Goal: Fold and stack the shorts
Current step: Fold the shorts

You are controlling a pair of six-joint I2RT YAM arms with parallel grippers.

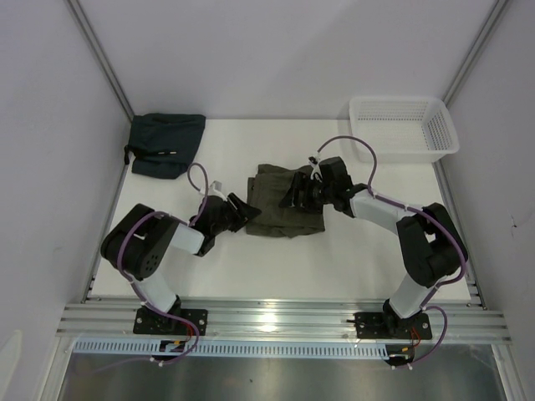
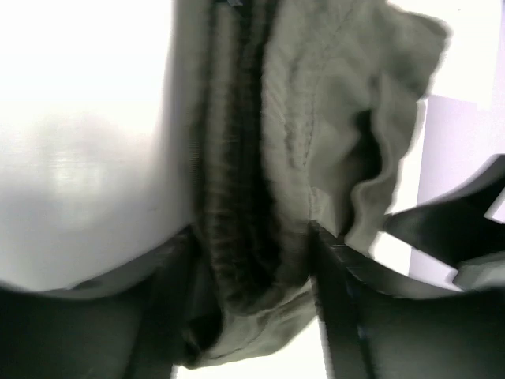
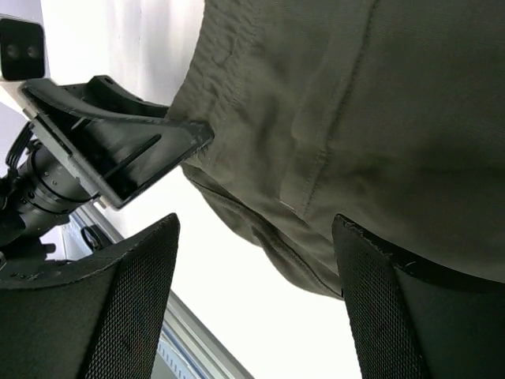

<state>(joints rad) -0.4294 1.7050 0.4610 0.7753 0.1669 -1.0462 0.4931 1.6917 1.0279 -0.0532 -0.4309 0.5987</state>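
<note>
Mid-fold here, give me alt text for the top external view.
Olive-green shorts lie folded on the white table, the left gripper at their left edge and the right gripper over their right side. A dark folded garment sits in the far-left corner, a white basket far right.

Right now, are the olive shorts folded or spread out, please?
Folded, at least partly: the shorts lie as a compact block with stacked layers.

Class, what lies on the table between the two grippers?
The olive shorts, loosely folded, lie between the left gripper and the right gripper; the top view shows this most plainly.
</note>
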